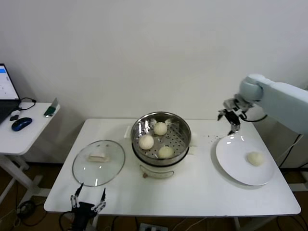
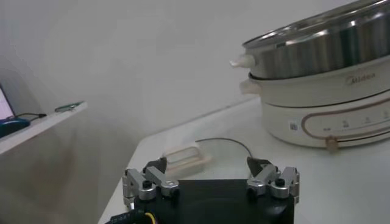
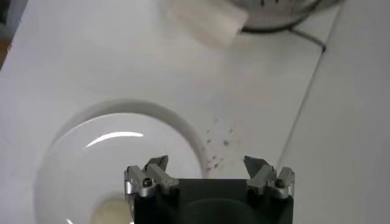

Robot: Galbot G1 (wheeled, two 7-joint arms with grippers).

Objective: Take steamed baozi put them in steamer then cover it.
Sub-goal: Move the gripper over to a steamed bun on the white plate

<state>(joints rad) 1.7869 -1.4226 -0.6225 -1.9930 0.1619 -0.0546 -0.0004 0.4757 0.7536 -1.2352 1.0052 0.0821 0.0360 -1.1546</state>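
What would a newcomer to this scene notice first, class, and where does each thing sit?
The shiny round stainless-steel steamer at the table's centre, holding three cream-white baozi. A fourth bun lies alone on the flat white plate to the right, under the open right gripper. The clear glass cover rests left, near the open left gripper.

Three baozi (image 1: 155, 139) in open steamer (image 1: 161, 149), cover (image 1: 98, 162) beside, flat seemingly

Right pincer (image 1: 230, 119) raised, jaws spread, left pincer (image 1: 88, 198) low, open
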